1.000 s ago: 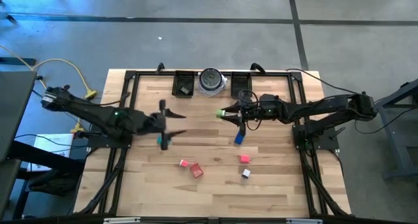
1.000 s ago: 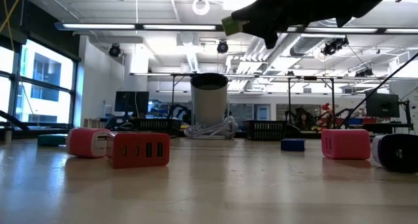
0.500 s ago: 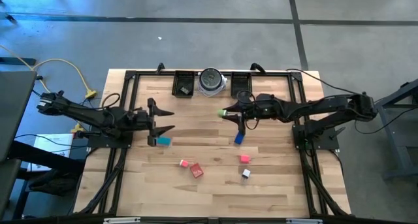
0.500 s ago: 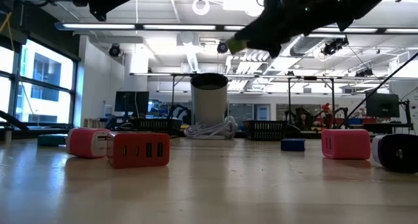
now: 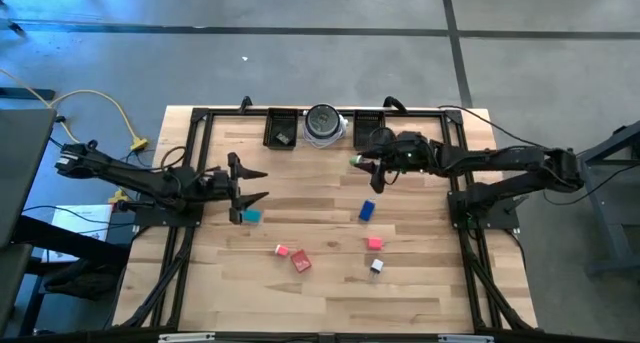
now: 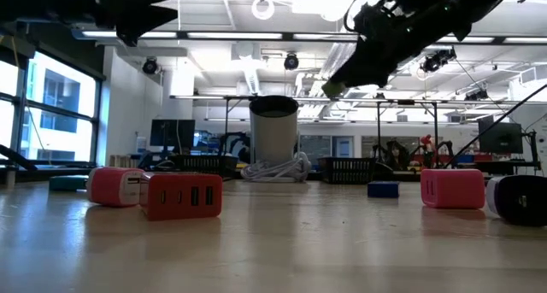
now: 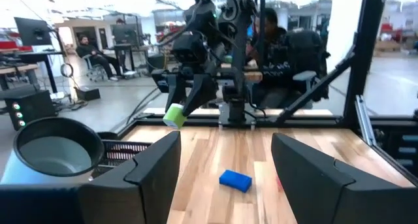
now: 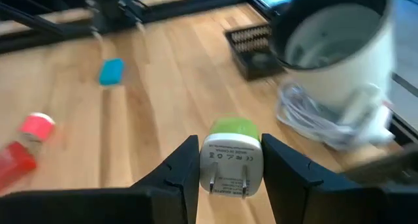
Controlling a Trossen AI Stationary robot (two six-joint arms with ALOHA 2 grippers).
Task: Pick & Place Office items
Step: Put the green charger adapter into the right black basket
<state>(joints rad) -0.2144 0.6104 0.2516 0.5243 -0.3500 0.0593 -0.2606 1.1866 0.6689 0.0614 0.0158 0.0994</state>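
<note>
The right claw (image 5: 362,163) gripped a green-white plug (image 8: 230,154) above the desk (image 5: 320,283), upper centre; a loose pinch risked dropping it. The left claw (image 5: 243,188) stood open.

Small grey print sits on the white face of the green-white plug piece (image 8: 230,160), above its two prongs, and it reads "MADE IN CHINA" in part; nothing else carries lettering
</note>
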